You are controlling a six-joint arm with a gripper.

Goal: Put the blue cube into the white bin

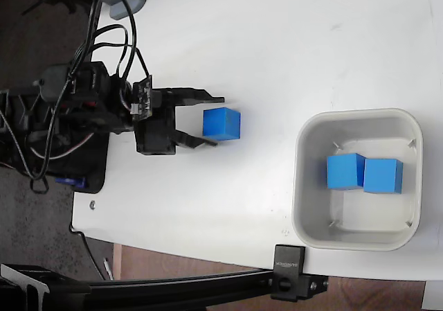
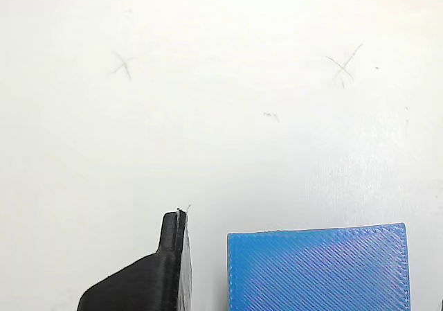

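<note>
1. Blue cube (image 2: 317, 269) fills the wrist view's lower edge, with one black finger (image 2: 169, 269) just beside it, a thin gap between.
2. Fixed view: the jaws (image 1: 211, 119) stand open around the cube on the table (image 1: 277, 48), gripping nothing.
3. White bin (image 1: 304, 186), well right, holds two other blue cubes (image 1: 363, 172), touching.

No readable text anywhere. Black clamp (image 1: 289, 272) at the counter (image 1: 277, 48) edge in the fixed view has a small white printed line, too small to read. Circuit board (image 1: 143, 98) on the arm shows no legible marking. Wrist view: two faint pencil-like X marks (image 2: 343, 65) on the counter, plus a small scribble between them; not letters. Blue cube (image 2: 317, 269) has no label, just print texture.
</note>
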